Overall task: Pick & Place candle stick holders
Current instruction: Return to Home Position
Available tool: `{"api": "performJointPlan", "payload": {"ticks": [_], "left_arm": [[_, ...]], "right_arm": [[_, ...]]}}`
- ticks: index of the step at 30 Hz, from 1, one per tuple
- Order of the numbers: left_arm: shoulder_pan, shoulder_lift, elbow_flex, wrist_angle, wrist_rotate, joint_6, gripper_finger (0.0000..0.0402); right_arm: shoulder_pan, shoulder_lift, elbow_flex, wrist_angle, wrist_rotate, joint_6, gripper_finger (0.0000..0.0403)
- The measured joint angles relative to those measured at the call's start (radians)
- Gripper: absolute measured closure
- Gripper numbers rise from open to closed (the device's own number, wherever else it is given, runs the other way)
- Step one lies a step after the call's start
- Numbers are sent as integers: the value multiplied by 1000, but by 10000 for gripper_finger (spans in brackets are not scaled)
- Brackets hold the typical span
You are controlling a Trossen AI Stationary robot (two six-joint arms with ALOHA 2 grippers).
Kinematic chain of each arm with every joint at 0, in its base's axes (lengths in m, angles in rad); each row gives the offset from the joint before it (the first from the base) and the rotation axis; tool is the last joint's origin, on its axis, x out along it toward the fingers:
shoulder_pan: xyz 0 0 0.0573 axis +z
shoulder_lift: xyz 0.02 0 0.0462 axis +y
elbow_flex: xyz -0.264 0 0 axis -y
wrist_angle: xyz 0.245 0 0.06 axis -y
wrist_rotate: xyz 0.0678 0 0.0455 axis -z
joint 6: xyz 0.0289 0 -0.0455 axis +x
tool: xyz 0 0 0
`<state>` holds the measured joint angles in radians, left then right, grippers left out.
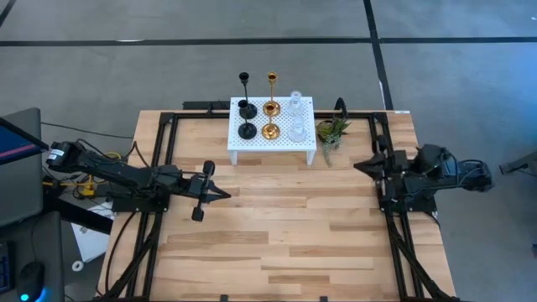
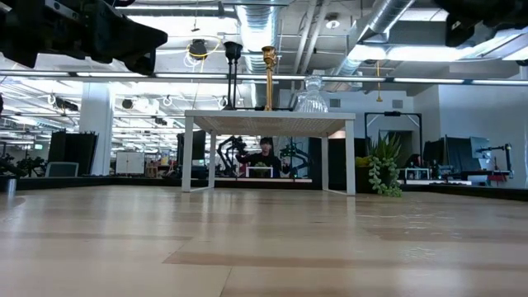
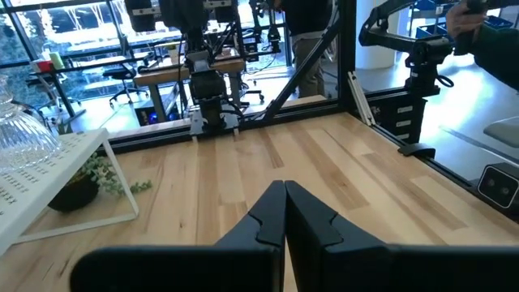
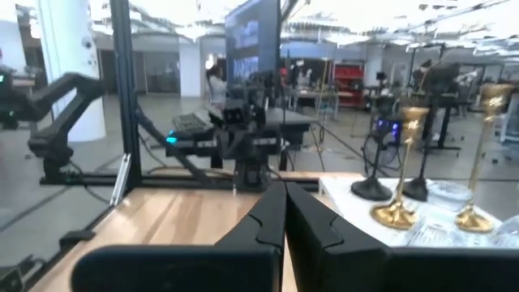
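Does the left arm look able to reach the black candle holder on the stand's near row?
Likely yes: the left gripper hangs over bare table, nothing stands between it and that black holder on the white stand; its fingers are shut.

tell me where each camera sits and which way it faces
High view: above the table, facing straight down on the white stand with six candle holders; left arm and right arm at the sides.
Low view: at tabletop height, facing level across to the stand; dark arm parts at the top corners.
Left wrist view: on the left arm, facing the right arm; own jaws shut.
Right wrist view: on the right arm, facing the left arm; own jaws shut.
Shared: all four show the stand.
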<state>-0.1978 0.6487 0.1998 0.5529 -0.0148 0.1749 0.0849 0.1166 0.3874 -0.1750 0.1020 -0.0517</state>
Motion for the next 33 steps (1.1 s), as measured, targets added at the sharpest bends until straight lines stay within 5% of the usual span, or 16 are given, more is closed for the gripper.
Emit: {"api": "performJointPlan", "payload": {"ticks": [7, 22, 33], "left_arm": [[0, 0, 0, 0, 0, 0, 398], [0, 0, 0, 1, 0, -3, 398], [0, 0, 0, 0, 0, -8, 398]], "right_arm": [[0, -110, 0, -42, 3, -7, 403], [0, -112, -4, -108, -1, 43, 403], [0, -113, -207, 16, -2, 53, 403]]}}
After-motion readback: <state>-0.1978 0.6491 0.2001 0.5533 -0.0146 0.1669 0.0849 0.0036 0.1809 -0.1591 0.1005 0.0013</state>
